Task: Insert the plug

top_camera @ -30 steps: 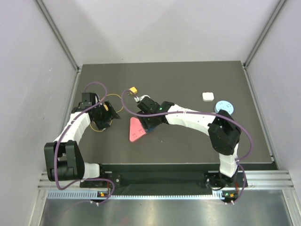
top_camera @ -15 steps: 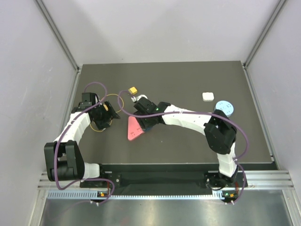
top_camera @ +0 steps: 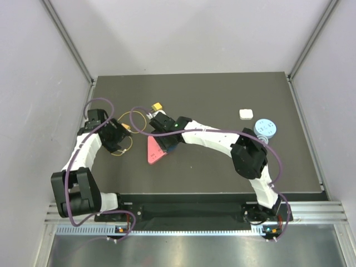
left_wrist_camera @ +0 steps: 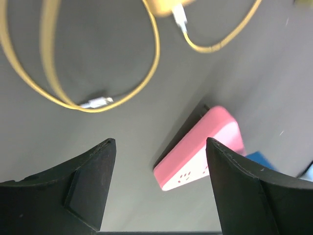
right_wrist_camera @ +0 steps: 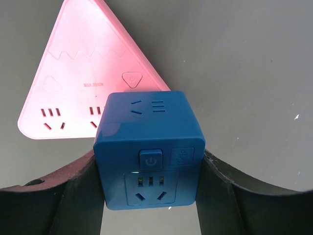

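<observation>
Over the pink strip's (top_camera: pixel 151 156) 3 o'clock corner our right gripper (right_wrist_camera: pixel 149 181) clamps the blue cube plug (right_wrist_camera: pixel 146 127), seated we judge; left gripper (left_wrist_camera: pixel 159 181) gapes empty.

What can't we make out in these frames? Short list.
1. Underside of the blue cube: hidden by its own body in the right wrist view and by the right gripper in the top view.
2. The pink strip's right-hand sockets: behind the cube, right wrist view.
3. The yellow cable: loop cut off by the top and left edges, left wrist view; its end is blurred.
</observation>
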